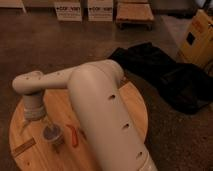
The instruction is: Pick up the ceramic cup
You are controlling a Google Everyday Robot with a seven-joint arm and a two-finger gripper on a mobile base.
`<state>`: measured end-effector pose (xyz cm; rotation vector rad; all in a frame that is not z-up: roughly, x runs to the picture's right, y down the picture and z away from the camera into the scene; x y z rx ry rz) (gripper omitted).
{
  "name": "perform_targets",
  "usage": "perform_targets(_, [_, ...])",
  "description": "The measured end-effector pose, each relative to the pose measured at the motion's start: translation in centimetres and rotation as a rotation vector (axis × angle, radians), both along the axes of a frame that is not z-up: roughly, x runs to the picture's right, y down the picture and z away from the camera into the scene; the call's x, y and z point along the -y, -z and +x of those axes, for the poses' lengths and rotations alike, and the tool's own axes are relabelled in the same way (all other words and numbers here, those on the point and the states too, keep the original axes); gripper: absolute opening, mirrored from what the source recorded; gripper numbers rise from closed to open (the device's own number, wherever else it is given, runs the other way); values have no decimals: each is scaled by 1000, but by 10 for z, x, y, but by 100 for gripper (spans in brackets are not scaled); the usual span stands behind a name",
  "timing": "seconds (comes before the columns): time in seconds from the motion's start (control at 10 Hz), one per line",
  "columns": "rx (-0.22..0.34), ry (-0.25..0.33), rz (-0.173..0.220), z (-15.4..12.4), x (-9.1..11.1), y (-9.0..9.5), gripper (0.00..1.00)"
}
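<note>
Your gripper (44, 121) sits above and to the left of the small round pale grey-white ceramic cup (52, 134); move over it, then drop down. Grip state: can't tell.

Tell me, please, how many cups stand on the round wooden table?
1. The ceramic cup stands near the table's front left, below and to the right of the hand, beside a red-orange stick. The arm may hide others.
</note>
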<state>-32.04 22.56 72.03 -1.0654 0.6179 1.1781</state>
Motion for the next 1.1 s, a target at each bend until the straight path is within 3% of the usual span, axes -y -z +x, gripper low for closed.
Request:
perform_targets(0.3, [87, -39, -23, 11, -21, -16, 80])
perform_targets(0.6, [95, 3, -45, -5, -16, -19, 80])
perform_targets(0.9, [64, 40, -107, -10, -32, -48, 78])
perform_targets(1.1, [75, 47, -84, -10, -33, -50, 52])
